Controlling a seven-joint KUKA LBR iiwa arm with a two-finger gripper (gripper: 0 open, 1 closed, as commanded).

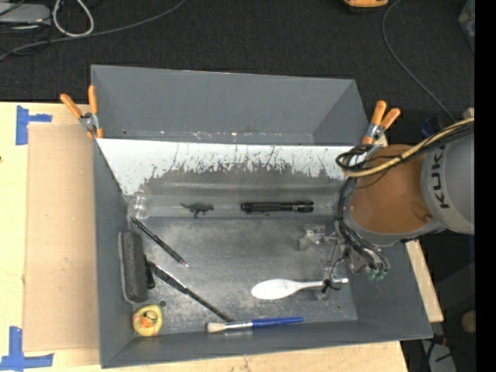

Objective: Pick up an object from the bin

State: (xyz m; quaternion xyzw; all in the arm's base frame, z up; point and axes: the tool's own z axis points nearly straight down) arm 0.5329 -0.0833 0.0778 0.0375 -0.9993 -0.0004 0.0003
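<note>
My gripper hangs low over the right side of the bin, under the orange-brown wrist cover. Right below it, on the bin floor, lies a white plastic spoon. Its bowl points left and its handle end reaches up to the gripper's lower tip. A small metallic piece shows just left of the gripper; whether it is loose or part of the gripper I cannot tell. A brush with a blue handle lies along the front wall, below the spoon.
A black pen and a small dark toy figure lie by the back wall. On the left are a long black bar, two thin black rods, a clear small thing and a yellow tape measure.
</note>
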